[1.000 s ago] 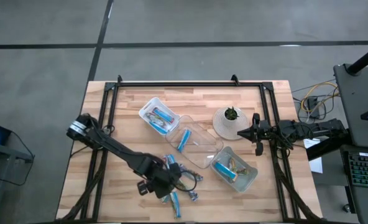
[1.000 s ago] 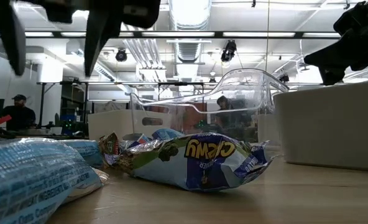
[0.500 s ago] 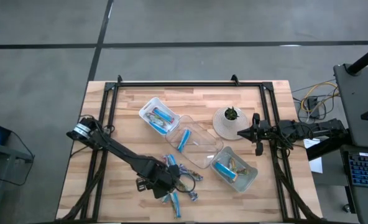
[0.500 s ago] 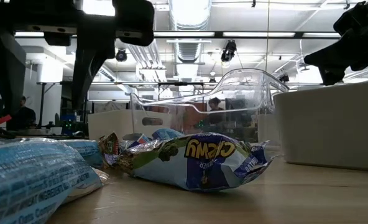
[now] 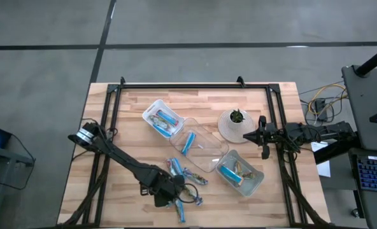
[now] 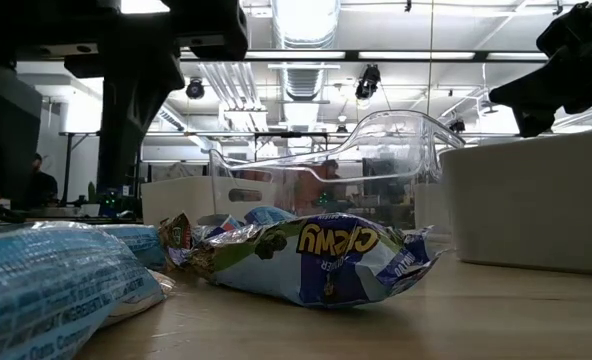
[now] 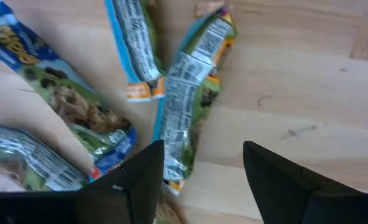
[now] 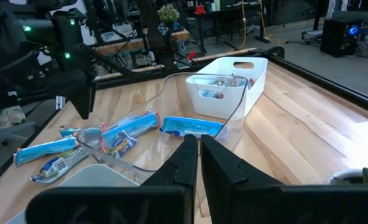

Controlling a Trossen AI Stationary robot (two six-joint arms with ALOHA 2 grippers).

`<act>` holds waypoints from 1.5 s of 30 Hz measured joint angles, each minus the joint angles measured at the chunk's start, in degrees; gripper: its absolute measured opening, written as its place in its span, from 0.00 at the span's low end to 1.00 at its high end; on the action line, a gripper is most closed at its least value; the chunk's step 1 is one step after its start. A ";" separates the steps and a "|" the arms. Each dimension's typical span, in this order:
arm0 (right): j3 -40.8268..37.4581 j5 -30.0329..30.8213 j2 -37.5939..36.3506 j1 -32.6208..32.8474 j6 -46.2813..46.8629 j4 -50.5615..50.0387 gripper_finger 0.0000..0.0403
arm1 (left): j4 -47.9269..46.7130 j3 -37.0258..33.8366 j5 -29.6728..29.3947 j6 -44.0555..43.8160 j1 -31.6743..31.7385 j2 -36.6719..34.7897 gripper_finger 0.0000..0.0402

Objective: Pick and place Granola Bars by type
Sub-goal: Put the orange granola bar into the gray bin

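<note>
- The sorting was partly done, by my reading: three trays on the surface point(image 5: 131, 114) already held bars, while a loose heap of granola bars point(image 5: 185, 187) lay unsorted near the front edge.
- The far tray point(image 5: 151, 109) held a bright blue bar and what looked like a second one beside it; what type that second bar was I could not tell.
- The middle tray point(image 5: 204, 149) carried a single blue bar point(image 5: 188, 142) at its far end and was otherwise bare.
- The near-right tray point(image 5: 255, 183) held a blue bar together with a greenish-tan one, so types seemed mixed there, though the overhead view was too small to be sure.
- The left gripper point(image 7: 199, 165) hovered low over the heap with its jaws released and spread wide, grasping nothing; a silver-and-green bar point(image 7: 187, 93) lay just ahead of them, partly between the two fingers.
- The right gripper point(image 8: 199, 152) waited off to the right side beside the white pot with the small plant point(image 5: 236, 124), its jaws clenched together and empty.
- Several bars in the heap remained to be lifted and placed, so most of the job looked unfinished.
</note>
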 joint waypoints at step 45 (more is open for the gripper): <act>0.00 -0.02 -0.04 -0.01 0.00 -0.02 0.03 | -5.94 5.61 0.39 3.99 1.48 5.67 0.50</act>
